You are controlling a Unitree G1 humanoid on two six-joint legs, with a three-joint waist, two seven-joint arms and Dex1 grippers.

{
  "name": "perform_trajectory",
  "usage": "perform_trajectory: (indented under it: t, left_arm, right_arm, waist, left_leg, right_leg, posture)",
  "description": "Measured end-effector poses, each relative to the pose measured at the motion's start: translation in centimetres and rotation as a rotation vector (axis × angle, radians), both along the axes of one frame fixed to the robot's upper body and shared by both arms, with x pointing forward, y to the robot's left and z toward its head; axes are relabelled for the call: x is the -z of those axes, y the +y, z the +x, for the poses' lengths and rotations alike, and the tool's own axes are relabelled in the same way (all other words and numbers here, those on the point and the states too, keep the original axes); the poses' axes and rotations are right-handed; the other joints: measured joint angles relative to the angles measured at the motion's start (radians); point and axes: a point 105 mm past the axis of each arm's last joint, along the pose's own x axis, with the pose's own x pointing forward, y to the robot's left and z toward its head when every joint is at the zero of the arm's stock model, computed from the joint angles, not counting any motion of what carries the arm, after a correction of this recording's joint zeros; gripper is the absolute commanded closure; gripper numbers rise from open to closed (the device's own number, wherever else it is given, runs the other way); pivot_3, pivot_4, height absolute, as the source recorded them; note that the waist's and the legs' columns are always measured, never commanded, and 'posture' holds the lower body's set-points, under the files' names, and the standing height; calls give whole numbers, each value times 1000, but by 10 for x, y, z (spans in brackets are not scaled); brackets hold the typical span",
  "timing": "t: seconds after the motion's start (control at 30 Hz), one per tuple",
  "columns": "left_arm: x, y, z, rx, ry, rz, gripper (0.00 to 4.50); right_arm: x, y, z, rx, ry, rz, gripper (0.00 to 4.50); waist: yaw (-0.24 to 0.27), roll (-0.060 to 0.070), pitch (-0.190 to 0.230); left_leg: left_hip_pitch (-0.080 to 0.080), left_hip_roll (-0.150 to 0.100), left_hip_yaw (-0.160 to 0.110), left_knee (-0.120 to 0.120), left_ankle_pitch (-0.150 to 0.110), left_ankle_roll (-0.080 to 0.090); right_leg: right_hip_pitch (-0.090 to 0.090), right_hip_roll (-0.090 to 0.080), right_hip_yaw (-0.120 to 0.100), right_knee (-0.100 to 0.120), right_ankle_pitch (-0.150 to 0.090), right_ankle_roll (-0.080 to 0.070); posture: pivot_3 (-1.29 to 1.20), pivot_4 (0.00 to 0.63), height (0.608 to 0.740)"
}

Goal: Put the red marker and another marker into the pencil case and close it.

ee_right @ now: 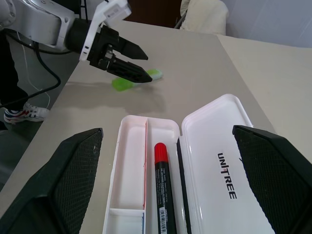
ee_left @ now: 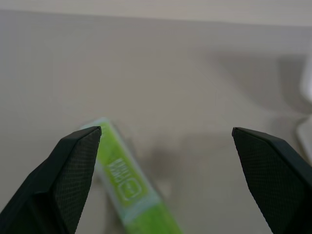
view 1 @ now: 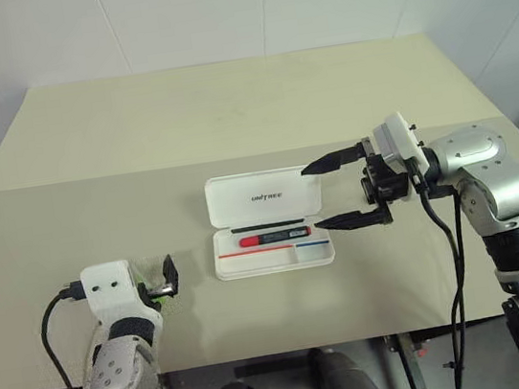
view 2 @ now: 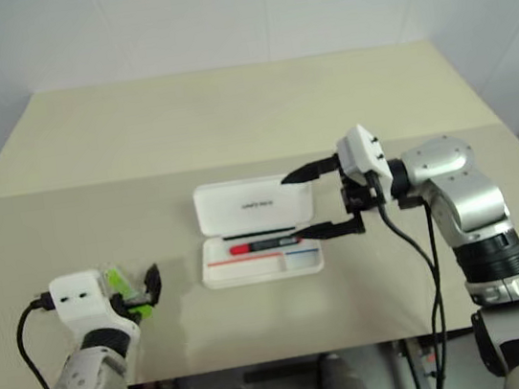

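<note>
Lying open on the table [view 1: 86,132], the pencil case [view 1: 265,223] holds the red marker [ee_right: 163,190]; both pincers gape empty, left pincer [ee_right: 139,63] over the green marker [ee_left: 129,187], right pincer [view 1: 336,191] beside the case.

A wide beige table [view 1: 229,112] carries everything, and a straight seam [view 1: 93,178] runs across its top from the left edge to the right edge, so the far part looks a little lighter than the near part. Behind the far edge of the table stands a white wall [view 1: 214,7] with thin vertical joints. In the right wrist view, a person's sneaker [ee_right: 19,115] rests on the grey floor [ee_right: 29,141] beside the table edge, and a pale cushion-like object [ee_right: 202,14] lies beyond the table's corner.
</note>
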Motion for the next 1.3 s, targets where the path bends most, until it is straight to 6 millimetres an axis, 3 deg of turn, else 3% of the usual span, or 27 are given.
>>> perform_trajectory:
  t: [0.33, 0.87, 1.0, 1.23, 1.3]
  left_arm:
    - [26, 4, -8, -127, 186, 7, 0]
    - [27, 4, -7, -159, 196, -56, 0]
    - [28, 2, -3, -148, 194, -74, 942]
    - [31, -2, 1, -129, 200, -93, 3329]
    - [31, 0, 1, -136, 195, -91, 3472]
  right_arm:
    - [-3, 0, 1, -9, -6, -6, 15]
    - [-4, 0, 1, -7, -9, -6, 15]
    - [-4, -1, 1, -5, -12, -7, 0]
    - [-5, -2, 1, 1, -18, -12, 0]
    - [-5, -3, 1, 5, -20, -14, 0]
  waist:
    - [4, 0, 0]
    - [7, 0, 0]
    - [9, 0, 0]
    - [-3, 0, 0]
    - [-8, 0, 0]
  left_leg:
    - [0, 0, -1, -1, -1, -1]
    - [1, 0, 0, 0, -1, -1]
    - [1, 0, 1, 0, -1, -1]
    - [2, 0, 2, 0, -1, -1]
    - [2, 0, 2, 0, -1, -1]
  right_leg:
    - [0, 0, 0, -2, 0, 0]
    - [0, 0, 0, -2, 0, 0]
    - [0, 0, 0, -2, 0, 0]
    - [1, 2, 1, -1, 1, -2]
    - [1, 2, 1, -1, 1, -2]
  posture:
    - [0, 150, 740]
    - [0, 150, 740]
    - [0, 150, 740]
    - [0, 150, 740]
    - [0, 150, 740]
